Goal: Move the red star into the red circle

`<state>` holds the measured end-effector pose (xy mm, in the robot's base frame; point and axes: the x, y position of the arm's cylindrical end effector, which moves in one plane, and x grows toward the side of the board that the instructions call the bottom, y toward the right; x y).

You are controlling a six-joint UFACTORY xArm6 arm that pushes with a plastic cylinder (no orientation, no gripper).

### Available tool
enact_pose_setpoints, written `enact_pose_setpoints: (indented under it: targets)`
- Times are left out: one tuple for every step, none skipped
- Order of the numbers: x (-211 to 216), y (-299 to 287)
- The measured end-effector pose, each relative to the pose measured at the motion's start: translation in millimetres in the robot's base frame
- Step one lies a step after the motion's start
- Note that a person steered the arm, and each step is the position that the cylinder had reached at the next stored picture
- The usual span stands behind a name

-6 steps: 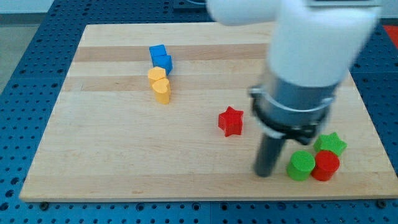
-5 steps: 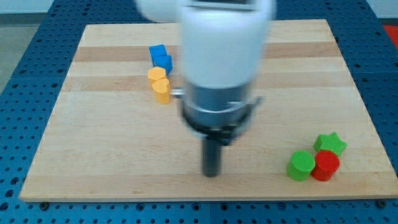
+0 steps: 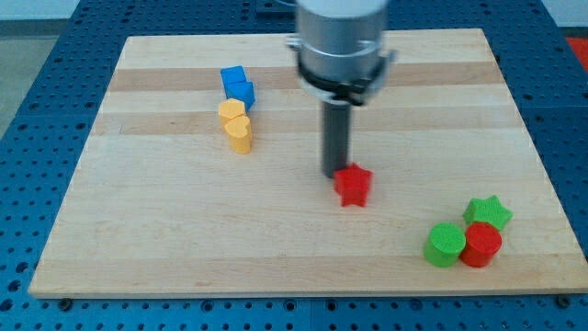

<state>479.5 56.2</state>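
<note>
The red star (image 3: 353, 186) lies near the middle of the wooden board (image 3: 184, 230), a little to the right. My tip (image 3: 333, 173) touches the star's upper left edge. The red circle (image 3: 481, 244) sits at the board's lower right, touching a green circle (image 3: 445, 245) on its left and a green star (image 3: 488, 213) just above it. The red star is well apart from the red circle, up and to the left of it.
Two blue blocks (image 3: 237, 85) stand at the upper left, with two yellow blocks (image 3: 236, 126) directly below them in a column. The board rests on a blue perforated table (image 3: 28, 110).
The tip swept from beside the green circle leftward past the star, then up to the star's upper left. The red star has shifted slightly down and right.
</note>
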Motion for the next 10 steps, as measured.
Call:
enact_pose_setpoints:
  targets:
    - [5,59]
    - [-13,53]
    - [-29,-2]
    - [-8,-62]
    - [28,-84]
    - [31,-38]
    - [29,29]
    - [29,81]
    - [30,104]
    - [26,96]
